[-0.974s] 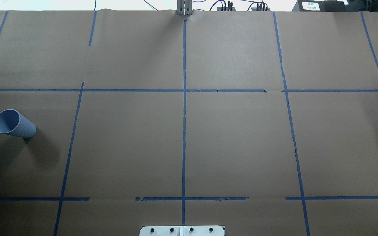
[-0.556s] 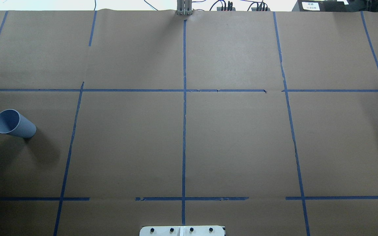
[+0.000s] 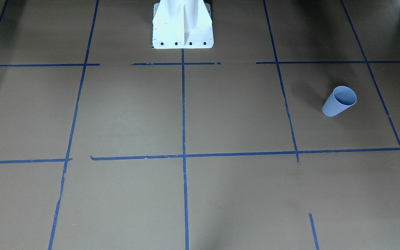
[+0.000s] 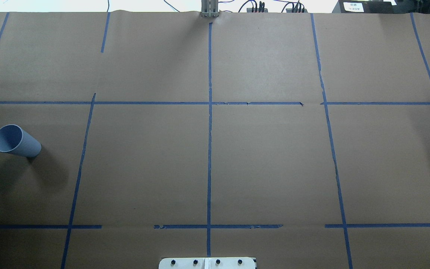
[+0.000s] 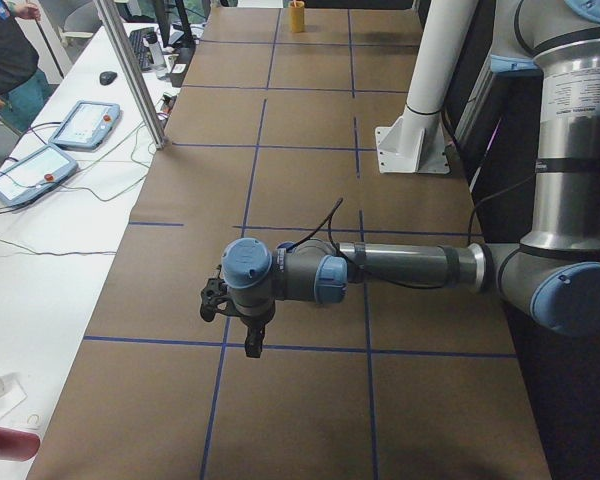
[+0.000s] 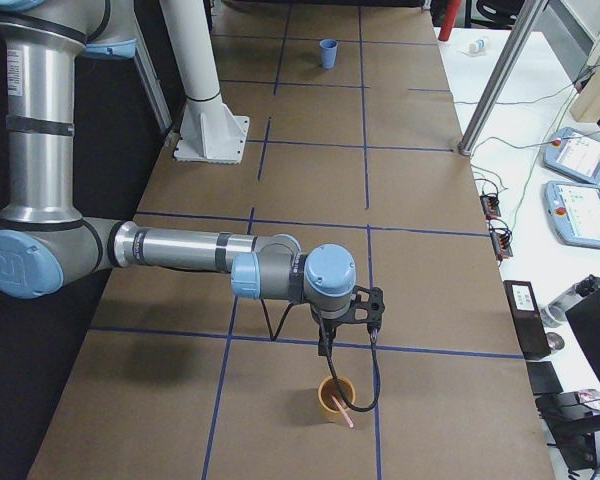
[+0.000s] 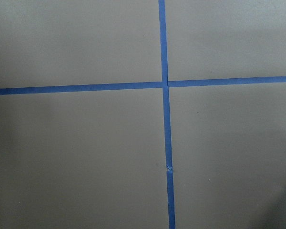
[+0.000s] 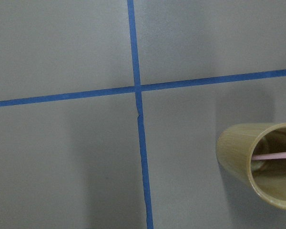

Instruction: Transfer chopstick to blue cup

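Note:
The blue cup (image 4: 15, 141) stands upright near the table's left end; it also shows in the front view (image 3: 339, 100) and far off in the right side view (image 6: 328, 52). A thin pink chopstick (image 8: 276, 155) lies inside a tan bamboo cup (image 8: 262, 164), its tip sticking out over the rim (image 6: 345, 419). My right gripper (image 6: 325, 347) hangs above and beside that bamboo cup (image 6: 335, 398). My left gripper (image 5: 252, 345) hangs high over bare table. Both show only in side views, and both are open.
The white robot pedestal (image 3: 182, 27) stands at the table's middle edge. A side bench with teach pendants (image 5: 50, 170) and cables runs along the far side. A metal post (image 6: 500, 70) stands at the table's edge. A person (image 5: 0, 50) stands at the bench.

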Controlling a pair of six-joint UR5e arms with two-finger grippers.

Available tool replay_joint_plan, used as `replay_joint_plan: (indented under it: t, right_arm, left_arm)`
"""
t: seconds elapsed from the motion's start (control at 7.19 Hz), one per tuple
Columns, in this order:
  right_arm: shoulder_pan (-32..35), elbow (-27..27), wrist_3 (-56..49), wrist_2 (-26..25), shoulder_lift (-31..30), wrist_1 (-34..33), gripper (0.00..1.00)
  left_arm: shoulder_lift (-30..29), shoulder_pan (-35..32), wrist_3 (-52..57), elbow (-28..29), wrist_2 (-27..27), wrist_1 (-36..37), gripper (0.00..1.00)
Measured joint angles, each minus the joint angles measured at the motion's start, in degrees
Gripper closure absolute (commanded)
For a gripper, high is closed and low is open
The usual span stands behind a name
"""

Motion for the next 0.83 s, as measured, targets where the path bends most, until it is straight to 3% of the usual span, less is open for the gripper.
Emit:
replay_joint_plan:
  t: [0.28, 0.56, 0.83]
  right_arm:
    - [0.00, 0.09, 0.09, 0.18, 0.11, 0.00, 0.00]
    - [0.00, 0.12, 0.01, 0.26, 0.19, 0.06, 0.00]
    - [0.00, 0.10, -0.09, 0.32, 0.22, 0.08, 0.00]
  left_arm:
    - [-0.22, 2.75, -5.10, -4.14, -1.48, -1.71, 0.00]
    - [0.19, 9.89, -16.71, -9.02, -2.67, -4.89, 0.00]
    - [1.20, 16.53, -26.67, -9.28, -2.45, -12.12, 0.00]
